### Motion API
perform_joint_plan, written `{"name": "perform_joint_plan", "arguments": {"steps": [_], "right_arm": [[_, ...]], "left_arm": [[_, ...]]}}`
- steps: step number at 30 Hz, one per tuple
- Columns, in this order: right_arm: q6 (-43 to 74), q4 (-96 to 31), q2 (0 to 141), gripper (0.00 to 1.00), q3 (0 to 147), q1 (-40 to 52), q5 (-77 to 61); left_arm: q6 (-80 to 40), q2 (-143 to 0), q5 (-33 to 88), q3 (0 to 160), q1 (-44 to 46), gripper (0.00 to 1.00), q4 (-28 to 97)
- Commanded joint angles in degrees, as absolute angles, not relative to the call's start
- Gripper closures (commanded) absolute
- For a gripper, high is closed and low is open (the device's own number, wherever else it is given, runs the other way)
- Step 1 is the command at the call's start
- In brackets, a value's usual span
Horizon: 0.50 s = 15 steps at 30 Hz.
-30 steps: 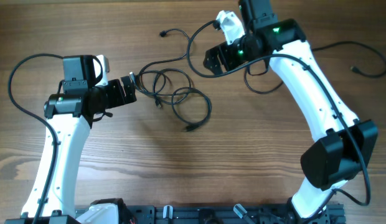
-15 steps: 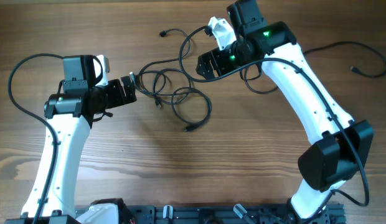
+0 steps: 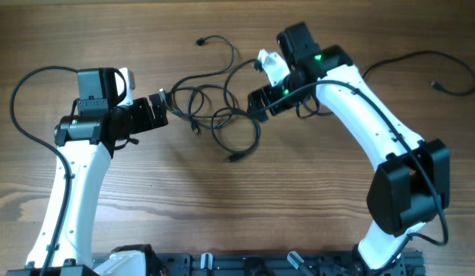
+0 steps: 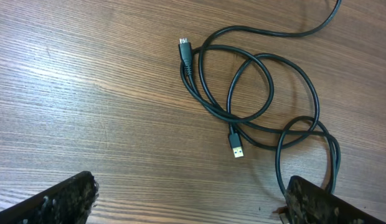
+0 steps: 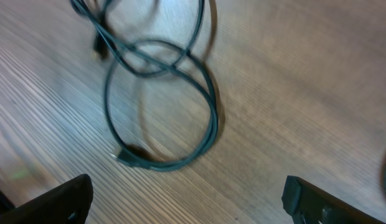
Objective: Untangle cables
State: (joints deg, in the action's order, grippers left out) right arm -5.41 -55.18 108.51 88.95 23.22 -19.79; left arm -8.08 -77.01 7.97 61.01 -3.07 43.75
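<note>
The cables (image 3: 214, 111) lie as thin black tangled loops on the wooden table between the two arms; one strand runs up to a plug (image 3: 200, 41). In the left wrist view the loops (image 4: 261, 106) show a metal-tipped plug (image 4: 237, 148) and another plug (image 4: 185, 48). My left gripper (image 3: 162, 107) is open and empty at the loops' left edge; it also shows in the left wrist view (image 4: 187, 199). My right gripper (image 3: 257, 103) is open and empty above the loops' right edge; in the right wrist view (image 5: 187, 199) a loop (image 5: 162, 106) with a plug end (image 5: 127, 155) lies ahead of its fingers.
A separate black cable runs under the right arm across the table's upper right (image 3: 421, 61), ending near a small plug (image 3: 435, 84). The left arm's own wire arcs at the far left (image 3: 23, 84).
My right arm has swung down and left, from the strand at the top towards the right edge of the tangle. The left arm has not moved. The loops look unchanged.
</note>
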Motion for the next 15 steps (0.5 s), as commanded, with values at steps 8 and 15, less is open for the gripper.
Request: {"name": "perform_joint_plan", "arguments": {"steps": [8,15], "right_arm": [[-6.5,-46.8,107.5,0.00,77.4,23.5,-27.1],[-7.2,-37.5,107.5,0.05,70.8,25.0,-27.1]], "left_arm": [[-8.6,-76.7,8.0,60.8,-3.4,0.00,43.8],[-8.6,-76.7,8.0,60.8,-3.4,0.00,43.8]]}}
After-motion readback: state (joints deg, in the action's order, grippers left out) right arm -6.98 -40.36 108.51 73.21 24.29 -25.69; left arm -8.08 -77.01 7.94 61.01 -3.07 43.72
